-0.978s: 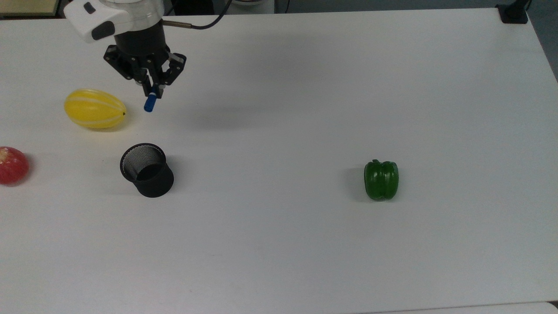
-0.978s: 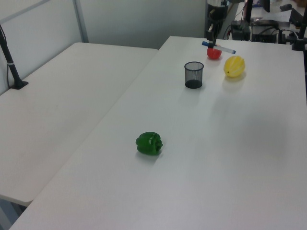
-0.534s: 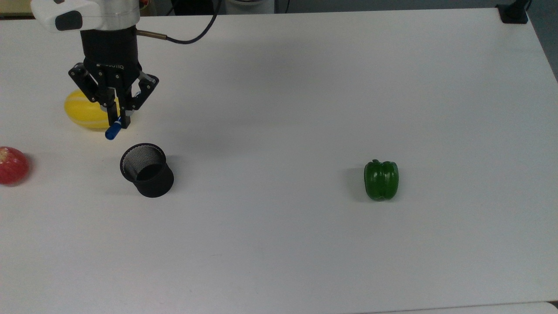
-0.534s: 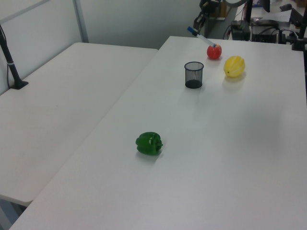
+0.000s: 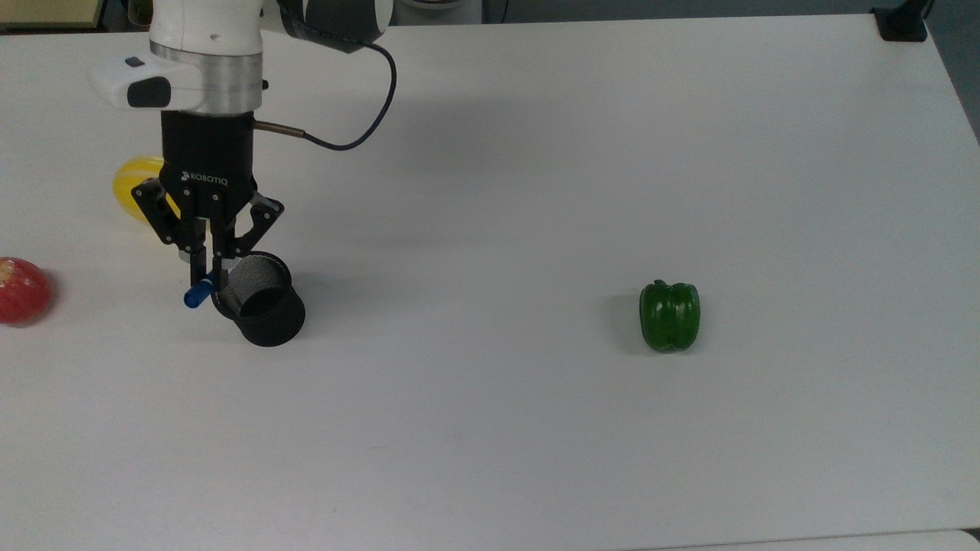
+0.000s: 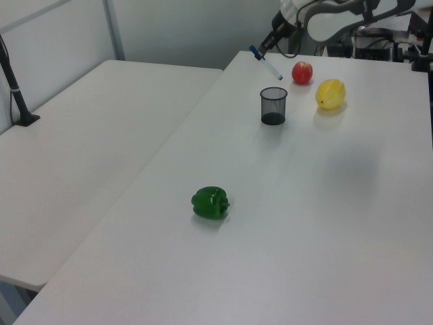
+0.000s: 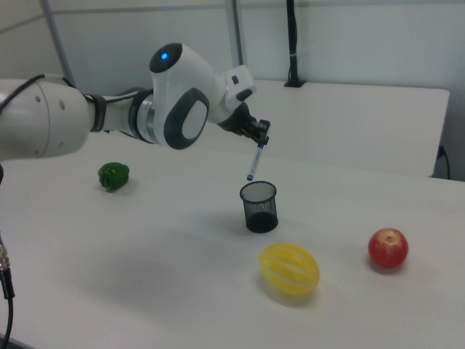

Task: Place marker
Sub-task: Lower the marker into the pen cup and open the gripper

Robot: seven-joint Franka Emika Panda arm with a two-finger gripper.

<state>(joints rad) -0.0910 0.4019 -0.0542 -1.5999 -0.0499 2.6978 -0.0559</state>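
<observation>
One marker is clamped in the gripper, tilted above the cup. It should be centred over the rim before being lowered and released.

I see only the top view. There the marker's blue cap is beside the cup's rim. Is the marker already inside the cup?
Observer: No. In the right view the marker hangs above the cup, with its lower tip just over the rim and not inside.
Operator: Is it upright?
Observer: No. The gripper holds it tilted. In the left view the blue cap is the high end.
</observation>
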